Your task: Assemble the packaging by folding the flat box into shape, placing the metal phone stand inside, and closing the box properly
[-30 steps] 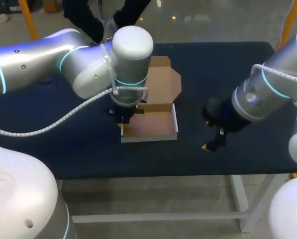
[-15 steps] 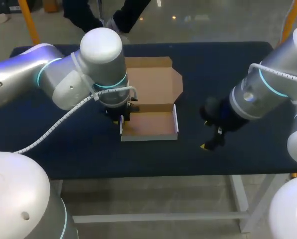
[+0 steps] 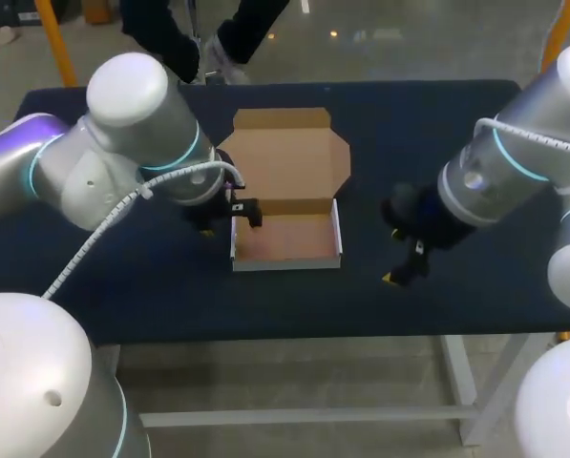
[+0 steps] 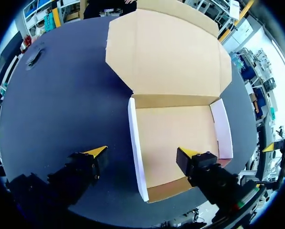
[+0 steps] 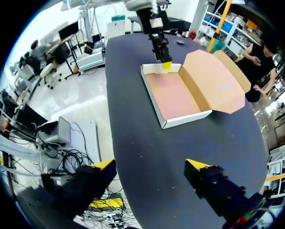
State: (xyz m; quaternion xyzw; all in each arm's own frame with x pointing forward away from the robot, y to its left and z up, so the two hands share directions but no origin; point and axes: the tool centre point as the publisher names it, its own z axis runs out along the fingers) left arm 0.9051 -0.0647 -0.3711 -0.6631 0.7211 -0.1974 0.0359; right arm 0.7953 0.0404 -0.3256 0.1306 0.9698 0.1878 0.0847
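The cardboard box (image 3: 286, 239) stands folded into a shallow tray with white side walls, and its lid (image 3: 290, 157) lies flat open behind it. The tray holds nothing. My left gripper (image 3: 229, 221) hovers open at the tray's left wall. In the left wrist view the left gripper (image 4: 143, 152) straddles that wall (image 4: 135, 152), one yellow tip outside and one over the tray floor, neither touching it. My right gripper (image 3: 404, 258) hangs open over the bare table to the right of the box. From the right wrist view the right gripper (image 5: 151, 164) has the box (image 5: 173, 95) ahead of it. No phone stand shows in the box.
The dark table (image 3: 428, 134) has free room on both sides of the box. A small dark object (image 4: 35, 57) lies near the far left of the table, too small to identify. The front edge of the table (image 3: 294, 334) runs close below the box.
My left gripper has opened wide and let go of the tray's left wall. The left arm has swung back to the left, uncovering the lid. The right arm has barely moved.
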